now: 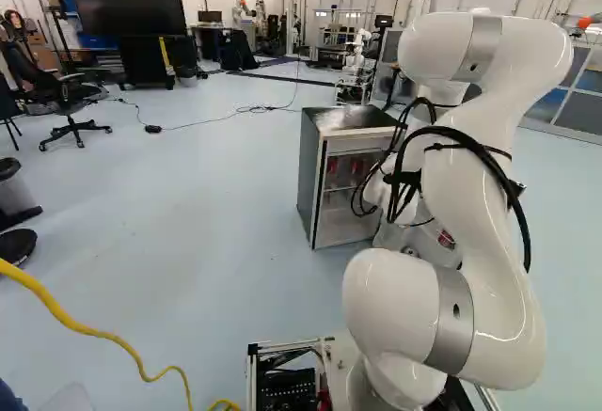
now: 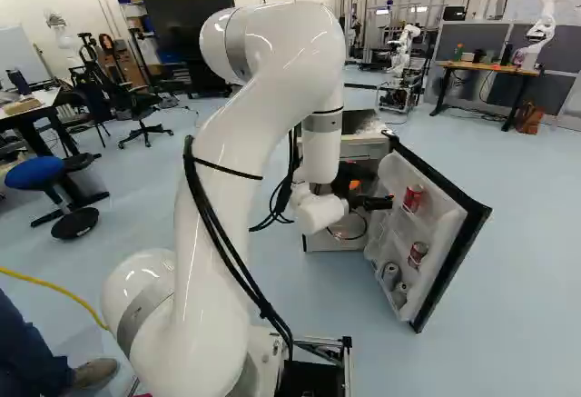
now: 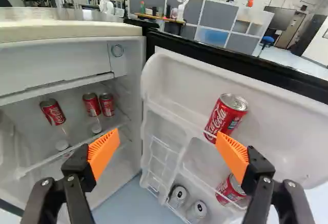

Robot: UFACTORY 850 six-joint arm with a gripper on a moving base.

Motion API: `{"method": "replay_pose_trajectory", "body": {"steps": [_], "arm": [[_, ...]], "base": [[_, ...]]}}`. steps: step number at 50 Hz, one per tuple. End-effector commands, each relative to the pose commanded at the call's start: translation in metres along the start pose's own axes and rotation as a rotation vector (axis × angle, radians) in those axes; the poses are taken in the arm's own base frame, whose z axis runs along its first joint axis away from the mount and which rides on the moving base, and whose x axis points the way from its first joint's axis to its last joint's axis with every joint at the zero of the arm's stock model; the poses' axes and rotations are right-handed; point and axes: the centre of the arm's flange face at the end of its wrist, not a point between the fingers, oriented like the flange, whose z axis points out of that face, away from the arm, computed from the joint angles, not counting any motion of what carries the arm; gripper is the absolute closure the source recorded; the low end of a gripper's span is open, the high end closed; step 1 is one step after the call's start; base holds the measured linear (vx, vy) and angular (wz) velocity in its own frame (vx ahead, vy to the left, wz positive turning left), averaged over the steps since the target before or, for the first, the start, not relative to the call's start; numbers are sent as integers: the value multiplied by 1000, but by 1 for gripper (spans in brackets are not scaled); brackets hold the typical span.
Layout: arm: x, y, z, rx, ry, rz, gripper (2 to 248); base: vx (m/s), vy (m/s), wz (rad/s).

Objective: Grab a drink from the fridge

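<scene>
Red can [image 3: 224, 119] at my one o'clock in the fridge door [image 3: 287, 126], end effector [image 3: 168, 141] spread, empty, so reach step imo; next: line up, then squeeze.

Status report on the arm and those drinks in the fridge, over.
Fingers open, nothing gripped. Upper red can in the door rack, ungrasped, close to one fingertip. Fridge door standing open, probably not blocking the reach.
</scene>
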Motion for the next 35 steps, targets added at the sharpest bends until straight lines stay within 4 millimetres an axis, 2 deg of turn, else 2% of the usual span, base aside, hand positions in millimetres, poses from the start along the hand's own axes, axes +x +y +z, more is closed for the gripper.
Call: {"method": "replay_pose_trajectory", "body": {"steps": [35], "arm": [[-1, 23, 29, -200, 3, 59, 3]], "base": [[0, 0, 0]]}}
